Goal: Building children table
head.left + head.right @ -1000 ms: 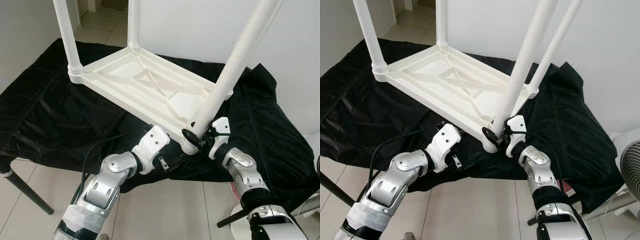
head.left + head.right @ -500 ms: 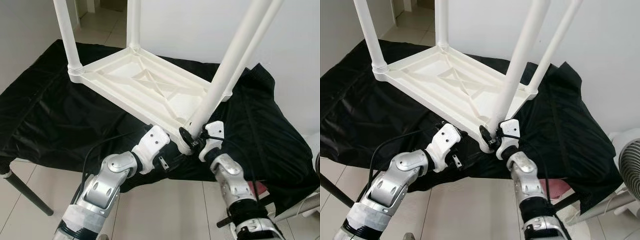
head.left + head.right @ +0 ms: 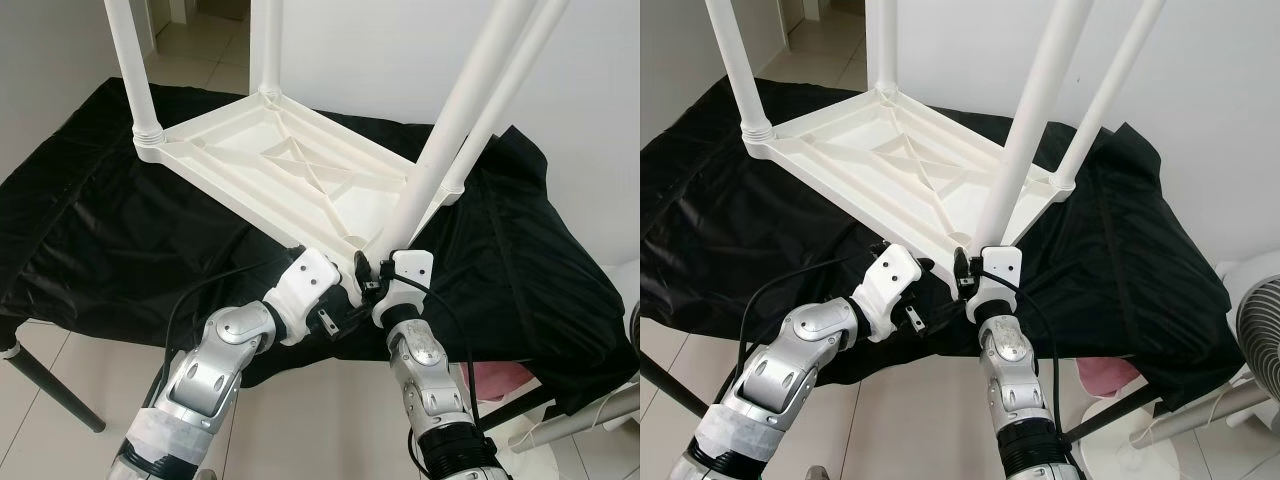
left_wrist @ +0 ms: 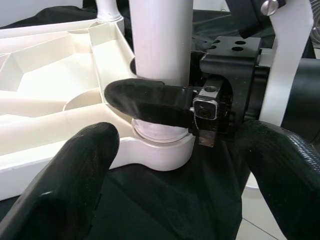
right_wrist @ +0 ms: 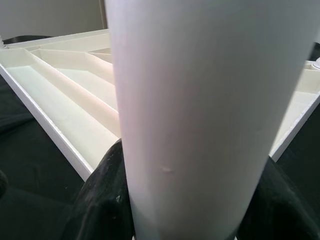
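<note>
Two grippers meet at the near corner of our upturned white plastic children's table [image 3: 300, 170] on black cloth [image 3: 120, 230]: right gripper [image 4: 150, 102] grasping the near white tubular leg [image 3: 450, 130]; left gripper [image 4: 175, 185] spread, empty.

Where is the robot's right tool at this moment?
The right tool is clamped around the base of the nearest white plastic table leg, at the near corner of the upturned white plastic tabletop on the black cloth, beside the left tool.

Head stereo looks down; wrist cams close on leg [image 4: 160, 45].
</note>
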